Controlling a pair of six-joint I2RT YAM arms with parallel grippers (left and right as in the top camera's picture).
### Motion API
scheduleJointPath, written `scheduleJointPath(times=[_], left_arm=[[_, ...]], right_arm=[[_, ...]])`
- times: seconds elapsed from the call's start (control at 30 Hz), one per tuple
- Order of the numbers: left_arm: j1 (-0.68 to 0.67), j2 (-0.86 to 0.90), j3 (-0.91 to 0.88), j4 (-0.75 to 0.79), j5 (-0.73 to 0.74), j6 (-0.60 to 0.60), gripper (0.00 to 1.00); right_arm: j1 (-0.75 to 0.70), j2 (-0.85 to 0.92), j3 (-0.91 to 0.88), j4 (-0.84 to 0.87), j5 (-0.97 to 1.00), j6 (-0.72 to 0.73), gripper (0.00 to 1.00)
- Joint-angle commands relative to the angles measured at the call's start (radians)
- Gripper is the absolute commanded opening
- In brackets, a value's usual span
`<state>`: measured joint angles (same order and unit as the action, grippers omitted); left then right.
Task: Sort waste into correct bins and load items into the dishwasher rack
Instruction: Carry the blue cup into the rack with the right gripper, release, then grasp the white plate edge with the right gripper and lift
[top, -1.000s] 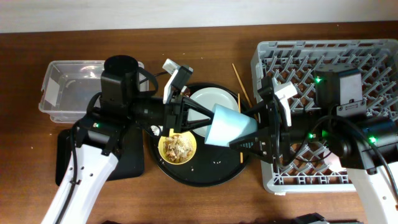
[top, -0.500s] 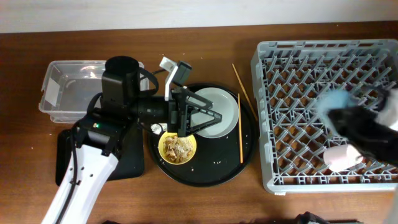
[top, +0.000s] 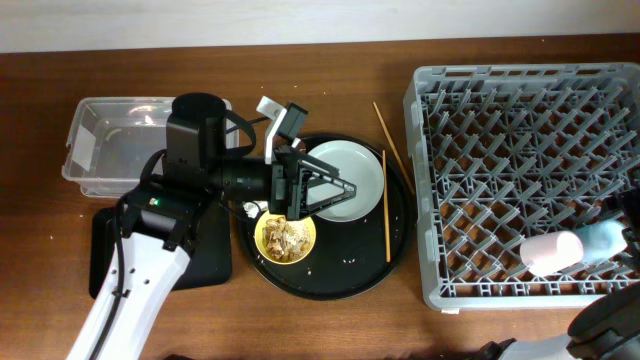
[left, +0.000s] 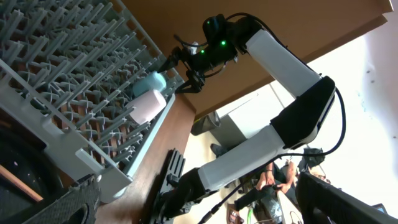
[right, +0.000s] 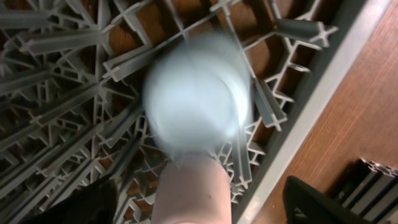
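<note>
Overhead view, with both wrist views. My left tool (top: 338, 190) hangs over the round black tray (top: 340, 275), pointing toward the dishwasher rack (top: 520, 90). In its own wrist view the two fingers sit in the bottom corners of the picture, spread wide with nothing between them.

My right tool (left: 181, 70) is at the rack's near right corner, best seen from the left wrist camera, just above the blue cup (top: 606, 238). In the right wrist view its fingers show as dark shapes far apart at the lower edges. The blue cup lies between them, blurred and touching neither, so I read this tool as parted and holding nothing.

The blue cup rests among the pegs just beside the pink cup (top: 552, 251), which lies on its side in the same corner.

The pale plate (top: 355, 165) lies in the round tray, partly under my left tool. The yellow bowl (top: 268, 245) stands beside it at the tray's near left and holds brownish food scraps (top: 287, 236).

Of the chopsticks (top: 387, 215), one lies along the tray's right side. The other slants on the table (top: 400, 320) between tray and rack.

The clear tub (top: 100, 140) stands at far left, with the black rectangular tray (top: 205, 260) in front of it.
</note>
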<state>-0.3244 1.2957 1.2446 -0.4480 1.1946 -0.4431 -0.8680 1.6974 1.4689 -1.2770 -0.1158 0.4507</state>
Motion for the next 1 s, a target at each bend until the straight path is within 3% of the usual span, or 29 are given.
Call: scheduleJointPath(times=[0.0,0.13,0.23,0.3,0.4,0.5,0.57,0.67,0.87,0.97], left_arm=[[0.0,-0.011,0.003,0.001,-0.014,0.003,1.0],[0.0,-0.018,0.004,-0.011,-0.06,0.029,0.99],[0.016,-0.116,0.008,-0.158,-0.394,0.028,0.99],[0.08,-0.22,0.036,-0.38,-0.728,0.028,0.99],[0.171,-0.363,0.043,-0.554,-0.98,0.028,1.0],[0.211,-0.449,0.043,-0.66,-1.111,0.029,1.0],[0.211,-0.467,0.043,-0.72,-1.143,0.029,0.99],[0.211,-0.464,0.043,-0.761,-1.143,0.029,1.0],[0.211,-0.464,0.043,-0.762,-1.143,0.029,1.0],[0.211,-0.464,0.043,-0.762,-1.143,0.029,1.0]], right_arm=[[-0.003,-0.004,0.049,-0.015,-0.101,-0.035,0.87],[0.097,-0.152,0.198,-0.124,-0.373,-0.217,0.83],[0.422,-0.381,0.222,-0.1,-0.365,-0.261,0.83],[0.707,-0.45,0.222,-0.11,-0.296,-0.255,0.8],[1.081,-0.425,0.175,-0.124,-0.128,-0.045,0.74],[1.247,-0.319,0.023,-0.033,-0.093,0.151,0.74],[1.274,-0.226,-0.137,0.102,-0.1,0.266,0.74],[1.258,-0.104,-0.268,0.311,-0.171,0.308,0.74],[1.262,0.137,-0.275,0.452,-0.2,0.449,0.68],[1.267,0.195,-0.275,0.511,-0.208,0.513,0.57]])
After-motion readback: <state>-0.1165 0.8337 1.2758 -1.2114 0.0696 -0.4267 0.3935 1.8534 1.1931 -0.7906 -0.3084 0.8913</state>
